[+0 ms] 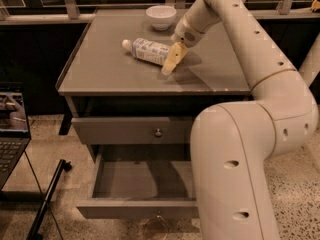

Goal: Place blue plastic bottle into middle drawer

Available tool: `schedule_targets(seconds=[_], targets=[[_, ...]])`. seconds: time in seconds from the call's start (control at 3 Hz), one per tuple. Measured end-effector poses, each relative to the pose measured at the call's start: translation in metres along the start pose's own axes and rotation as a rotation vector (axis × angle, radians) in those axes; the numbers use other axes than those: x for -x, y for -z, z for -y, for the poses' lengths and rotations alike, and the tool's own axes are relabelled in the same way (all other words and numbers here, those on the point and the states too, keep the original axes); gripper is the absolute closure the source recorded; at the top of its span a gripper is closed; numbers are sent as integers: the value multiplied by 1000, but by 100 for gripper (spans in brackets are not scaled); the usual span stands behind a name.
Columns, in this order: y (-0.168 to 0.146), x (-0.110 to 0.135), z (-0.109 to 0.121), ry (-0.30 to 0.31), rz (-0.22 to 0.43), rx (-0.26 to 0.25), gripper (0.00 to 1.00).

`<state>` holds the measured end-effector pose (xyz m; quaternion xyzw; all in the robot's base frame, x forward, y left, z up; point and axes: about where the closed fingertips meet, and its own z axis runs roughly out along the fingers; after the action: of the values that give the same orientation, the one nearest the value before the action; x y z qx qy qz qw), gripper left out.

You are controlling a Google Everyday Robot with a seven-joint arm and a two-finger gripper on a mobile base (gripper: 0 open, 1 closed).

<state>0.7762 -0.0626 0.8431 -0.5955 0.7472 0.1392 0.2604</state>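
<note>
Got the blue plastic bottle [147, 50] lying on its side on the counter [110, 69], around the middle and a bit toward the counter's back, white cap aimed at the counter's left edge. Found the claw [167, 66] low over the counter too, tilted down toward its front-left and overlapping the bottle's capless end from this angle. Honestly can't tell whether the claw is wide, narrow or gripping anything. Spotted a white bowl [160, 16] sitting upright near the counter's back edge, apart from the bottle. Seeing the upper drawer [120, 130] pushed in right under the counter, with a round knob [158, 132] mid-front. One level further down from the counter, got the middle drawer [135, 181] pulled well out. Also noticed an open laptop [10, 134] off the counter's left side, screen lit, and the big pale arm [260, 54] sweeping in from the counter's right.
</note>
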Motion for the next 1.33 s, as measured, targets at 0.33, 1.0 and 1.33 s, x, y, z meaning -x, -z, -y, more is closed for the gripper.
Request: schedule_targets(seconds=[0.33,1.0,1.33], targets=[[4,28,-3,5,28,13,0],[4,42,1,17,42,-1,18],[4,42,1,17,42,-1,41]])
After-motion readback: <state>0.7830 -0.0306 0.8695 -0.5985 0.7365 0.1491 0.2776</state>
